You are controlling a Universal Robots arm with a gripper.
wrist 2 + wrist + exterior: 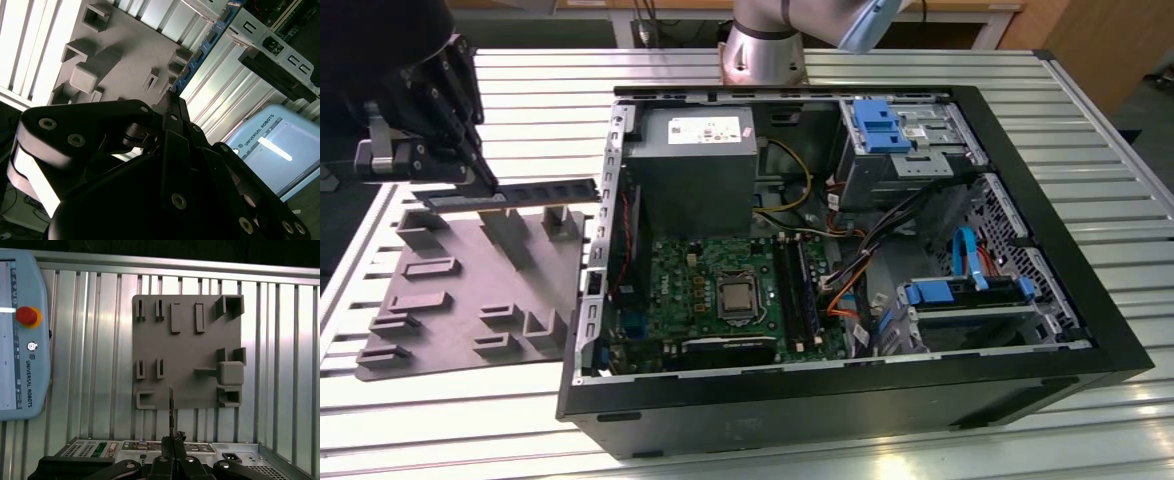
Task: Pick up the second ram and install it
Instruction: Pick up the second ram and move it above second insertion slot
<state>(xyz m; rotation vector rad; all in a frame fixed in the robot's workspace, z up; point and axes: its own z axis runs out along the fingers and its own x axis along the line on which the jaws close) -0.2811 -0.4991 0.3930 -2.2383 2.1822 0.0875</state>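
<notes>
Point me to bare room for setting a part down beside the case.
Free: table slats nearer the camera than the grey fixture tray, and slats between the tray and the arm base. Crowded: the tray's far edge, where the jaws hold the second ram, and the cables inside the case.

**The second ram (534,192), gripped at one end.**
A slim, flat, dark stick with small chips along its face. In the exterior view it lies at about ten o'clock, level and on edge, its long axis running from nine to three o'clock. The closed fingers of the hand (483,186) pinch its nine o'clock end. The first wrist view shows it edge-on as a thin line (171,407), and the second wrist view shows its chip-lined face (206,44) reaching away from the fingers.
</notes>
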